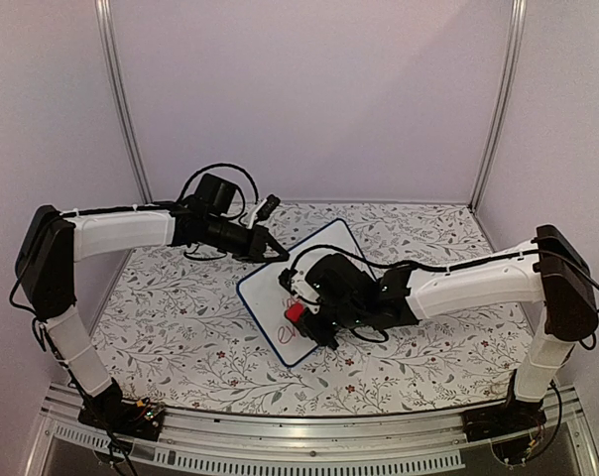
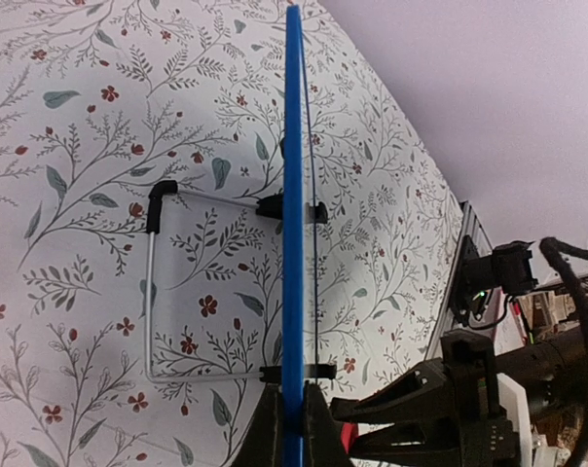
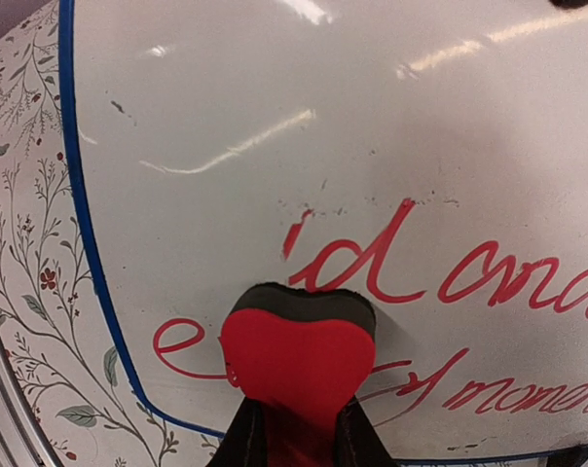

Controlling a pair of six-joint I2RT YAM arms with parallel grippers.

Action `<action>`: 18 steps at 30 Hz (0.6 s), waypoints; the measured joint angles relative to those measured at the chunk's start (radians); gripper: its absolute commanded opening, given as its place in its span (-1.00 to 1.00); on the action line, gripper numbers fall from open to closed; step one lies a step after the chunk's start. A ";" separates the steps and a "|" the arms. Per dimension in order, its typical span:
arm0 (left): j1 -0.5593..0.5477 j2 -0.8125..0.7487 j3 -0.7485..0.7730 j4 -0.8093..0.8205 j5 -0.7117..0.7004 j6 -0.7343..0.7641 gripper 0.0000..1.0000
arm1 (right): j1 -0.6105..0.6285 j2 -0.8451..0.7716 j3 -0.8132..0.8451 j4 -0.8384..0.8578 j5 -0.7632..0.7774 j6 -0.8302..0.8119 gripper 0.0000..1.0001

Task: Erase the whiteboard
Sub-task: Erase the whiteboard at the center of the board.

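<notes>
The whiteboard, white with a thin blue frame, stands tilted on the table with red handwriting on its lower part. My left gripper is shut on the board's far edge; the left wrist view shows the blue frame edge-on between my fingers, my left gripper closed on it. My right gripper is shut on the red eraser. In the right wrist view the red eraser presses its dark felt face on the board over the red writing, my right gripper at the bottom.
The table has a floral cloth. The board's wire stand with black feet rests on the cloth behind the board. A metal rail runs along the near edge. Plain walls enclose the back and sides.
</notes>
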 measured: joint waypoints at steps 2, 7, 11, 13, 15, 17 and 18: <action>0.002 0.000 0.000 0.000 -0.002 0.005 -1.00 | -0.003 0.009 0.013 -0.009 -0.005 -0.003 -0.82; 0.007 0.000 0.003 0.002 -0.008 0.010 -1.00 | -0.013 0.026 0.042 -0.028 -0.016 -0.011 -0.82; 0.008 0.000 0.005 0.002 -0.011 0.011 -1.00 | -0.017 0.031 0.060 -0.036 -0.020 -0.023 -0.82; 0.008 0.000 0.005 0.002 -0.011 0.011 -1.00 | -0.018 0.036 0.076 -0.039 -0.020 -0.027 -0.82; 0.008 0.000 0.005 0.002 -0.013 0.011 -1.00 | -0.019 0.043 0.093 -0.042 -0.019 -0.034 -0.82; 0.008 0.000 0.005 0.001 -0.013 0.011 -1.00 | -0.019 0.047 0.107 -0.042 -0.019 -0.040 -0.82; 0.008 0.000 0.005 0.001 -0.013 0.011 -1.00 | -0.019 0.050 0.114 -0.042 -0.019 -0.044 -0.82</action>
